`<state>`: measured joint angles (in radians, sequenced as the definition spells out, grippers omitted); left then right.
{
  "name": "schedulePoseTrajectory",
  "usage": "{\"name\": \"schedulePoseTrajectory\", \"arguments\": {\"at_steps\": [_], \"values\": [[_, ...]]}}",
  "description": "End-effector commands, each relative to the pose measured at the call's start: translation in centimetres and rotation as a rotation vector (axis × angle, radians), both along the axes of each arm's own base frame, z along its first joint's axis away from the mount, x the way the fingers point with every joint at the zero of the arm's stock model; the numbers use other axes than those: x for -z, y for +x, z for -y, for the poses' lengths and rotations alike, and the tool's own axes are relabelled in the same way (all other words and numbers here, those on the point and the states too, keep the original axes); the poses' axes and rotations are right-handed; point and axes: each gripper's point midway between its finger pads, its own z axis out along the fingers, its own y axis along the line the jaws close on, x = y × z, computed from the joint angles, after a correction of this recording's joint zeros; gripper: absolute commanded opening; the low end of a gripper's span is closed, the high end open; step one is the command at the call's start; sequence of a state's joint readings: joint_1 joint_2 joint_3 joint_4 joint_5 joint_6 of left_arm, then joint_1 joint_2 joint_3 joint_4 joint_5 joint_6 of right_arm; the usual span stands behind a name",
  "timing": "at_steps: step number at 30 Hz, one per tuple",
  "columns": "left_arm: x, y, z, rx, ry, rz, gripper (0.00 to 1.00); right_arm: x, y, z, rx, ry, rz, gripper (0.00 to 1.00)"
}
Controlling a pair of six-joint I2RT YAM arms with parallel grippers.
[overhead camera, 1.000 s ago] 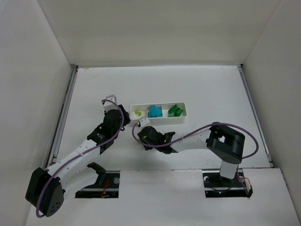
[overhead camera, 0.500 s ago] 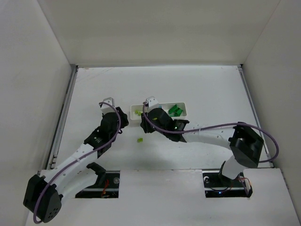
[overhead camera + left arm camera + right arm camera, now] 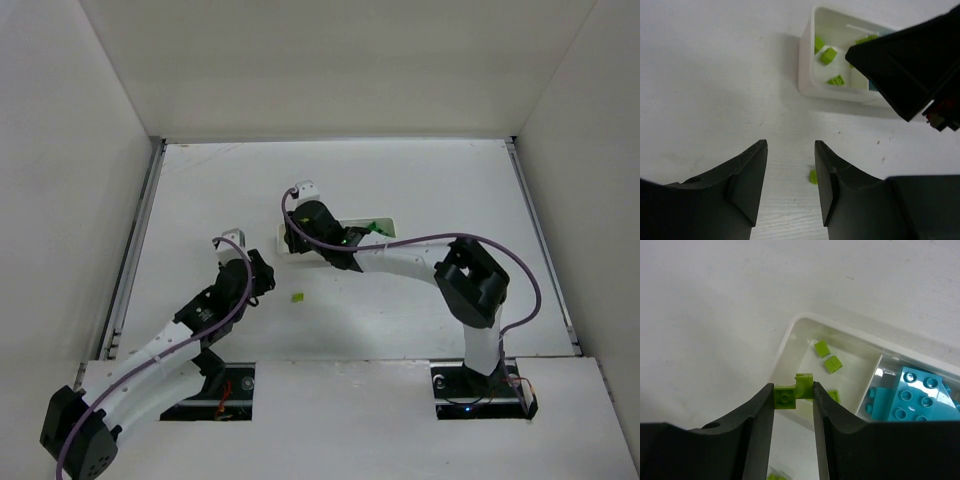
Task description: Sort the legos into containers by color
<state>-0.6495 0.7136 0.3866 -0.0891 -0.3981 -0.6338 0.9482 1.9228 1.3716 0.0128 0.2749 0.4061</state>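
Left wrist view: the left gripper (image 3: 790, 150) is seen empty, fingers spread, over the table (image 3: 715, 75), near of the tray (image 3: 807, 80). A loose brick (image 3: 812, 176), pale yellow-green, is left on the table, apart from the tray. Further right, a held brick (image 3: 785, 399) of the same colour is pinched by the right gripper (image 3: 793, 390) above the left compartment (image 3: 805, 352), where several pale bricks (image 3: 833, 363) are lodged. Cyan bricks (image 3: 912, 395) are gathered in the middle compartment (image 3: 888, 372), green bricks (image 3: 374, 229) in the right compartment (image 3: 390, 240). The sorting is judged nearly done: the held brick is yet to be dropped, the loose brick fetched.
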Motion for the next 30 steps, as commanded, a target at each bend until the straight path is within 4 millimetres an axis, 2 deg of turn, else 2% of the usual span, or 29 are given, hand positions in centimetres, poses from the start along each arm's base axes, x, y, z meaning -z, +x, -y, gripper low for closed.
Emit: {"name": "schedulePoseTrajectory", "arguments": {"at_steps": [1, 5, 14, 17, 23, 28, 30], "values": [[0.8, -1.1, 0.5, 0.013, -0.017, -0.029, 0.41, -2.4, 1.1, -1.0, 0.0, 0.042, 0.042, 0.39], [1.6, -1.9, 1.2, 0.045, -0.01, -0.049, 0.44, -2.6, 1.2, -1.2, 0.003, 0.051, 0.042, 0.52], [1.7, -2.3, 3.9, 0.135, 0.022, -0.061, 0.46, -4.5, 1.6, 0.3, 0.037, 0.094, 0.053, 0.55], [1.6, -2.3, 4.3, 0.136, 0.042, -0.051, 0.45, -3.9, 1.6, 0.5, 0.027, 0.11, 0.024, 0.56], [0.6, -2.5, 3.6, 0.103, 0.039, 0.014, 0.45, -1.6, 1.6, 0.3, 0.029, 0.087, -0.024, 0.53], [0.7, -2.5, 2.4, 0.076, 0.048, 0.01, 0.45, -2.7, 1.5, 0.9, 0.045, 0.072, 0.001, 0.67], [0.6, -2.3, 2.4, 0.073, 0.047, 0.008, 0.45, -2.0, 1.7, 0.5, 0.032, 0.074, -0.003, 0.67]]}}
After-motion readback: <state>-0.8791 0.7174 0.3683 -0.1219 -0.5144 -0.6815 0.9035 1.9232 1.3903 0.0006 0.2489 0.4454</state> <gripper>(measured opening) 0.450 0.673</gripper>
